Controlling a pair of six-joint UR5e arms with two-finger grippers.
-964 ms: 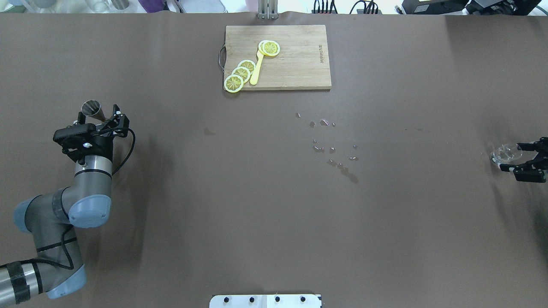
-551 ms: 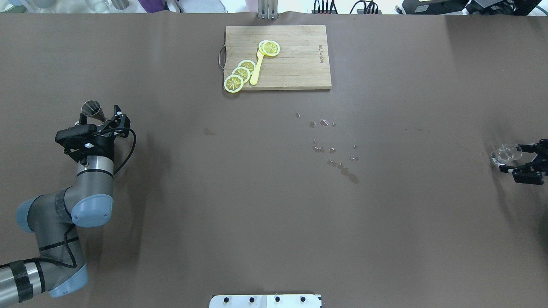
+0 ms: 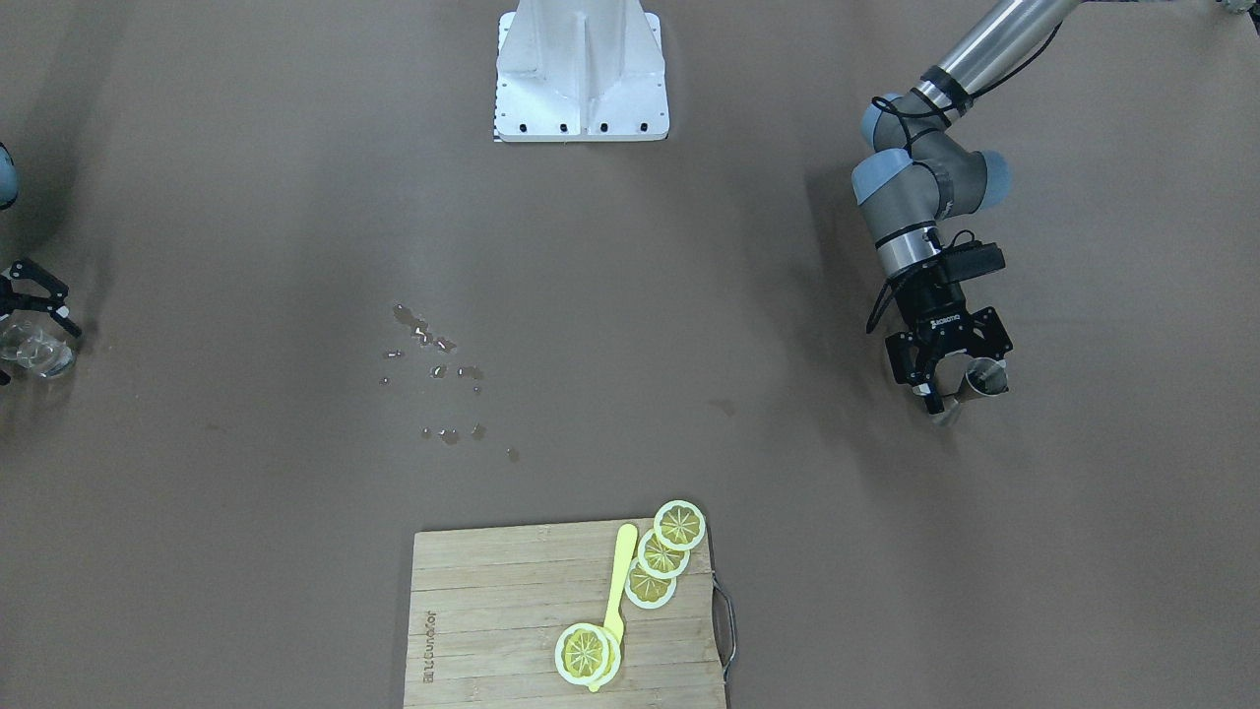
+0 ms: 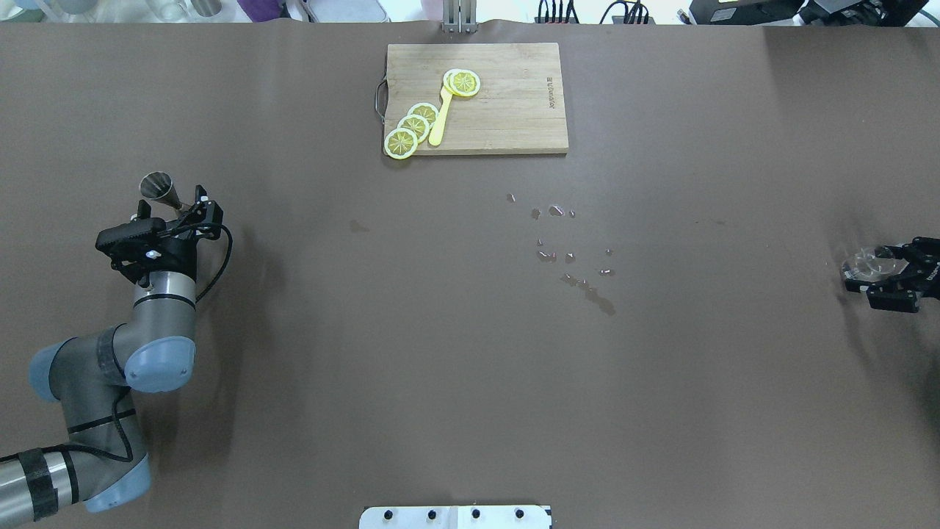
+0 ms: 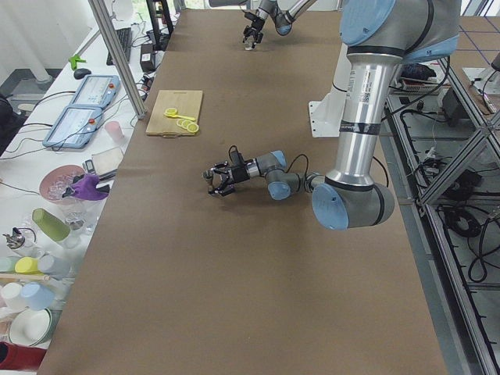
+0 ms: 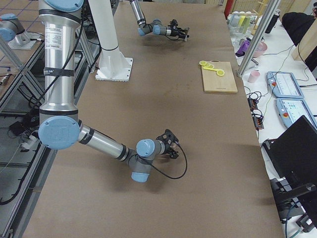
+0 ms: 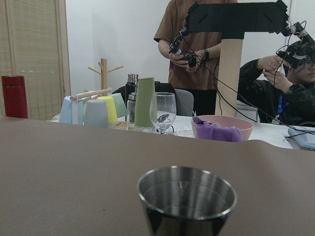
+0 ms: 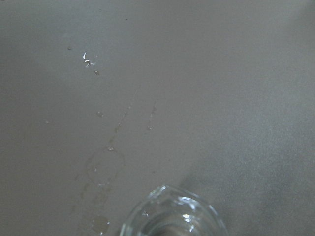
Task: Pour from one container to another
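- Steel jigger stands just beyond the spread left gripper; spilled droplets and cutting board lie well apart.
- Right gripper, spread, has advanced around the glass.

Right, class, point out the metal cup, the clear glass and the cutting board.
metal cup [image 7: 186, 199]: left wrist view, inside its open mouth.
clear glass [image 8: 172, 216]: right wrist view, inside its rim.
cutting board [image 4: 507, 110]: overhead view, bare wood on its right half.
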